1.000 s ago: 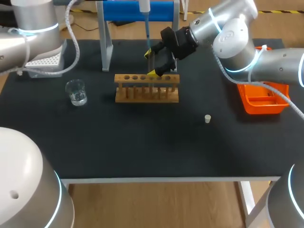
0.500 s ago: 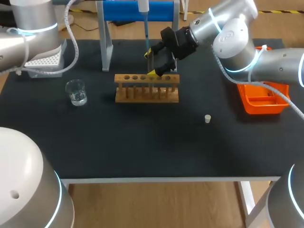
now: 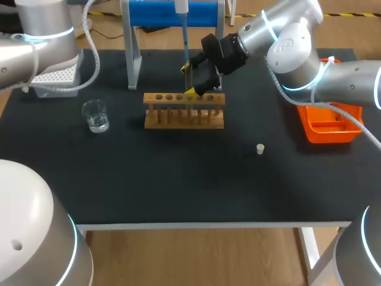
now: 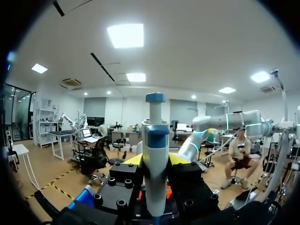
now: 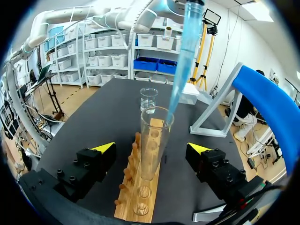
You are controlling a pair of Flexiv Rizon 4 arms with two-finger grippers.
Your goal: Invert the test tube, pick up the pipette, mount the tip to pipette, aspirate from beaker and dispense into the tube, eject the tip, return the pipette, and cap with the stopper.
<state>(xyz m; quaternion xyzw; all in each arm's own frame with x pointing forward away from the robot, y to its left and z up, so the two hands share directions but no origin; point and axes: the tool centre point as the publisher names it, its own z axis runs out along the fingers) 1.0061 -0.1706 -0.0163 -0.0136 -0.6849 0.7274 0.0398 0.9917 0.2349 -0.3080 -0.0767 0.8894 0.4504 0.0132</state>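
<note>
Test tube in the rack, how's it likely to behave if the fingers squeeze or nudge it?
The test tube looks like clear thin glass, so probably fragile and slippery. It stands tall and narrow in the rack, which should stop it tipping. The pipette tip reaches into its mouth, so a sideways nudge might knock them together.

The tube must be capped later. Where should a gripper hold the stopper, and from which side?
Grip the stopper by its sides, coming straight down from above. It is small and sits low on the table, so a sideways approach would probably scrape the surface.
</note>
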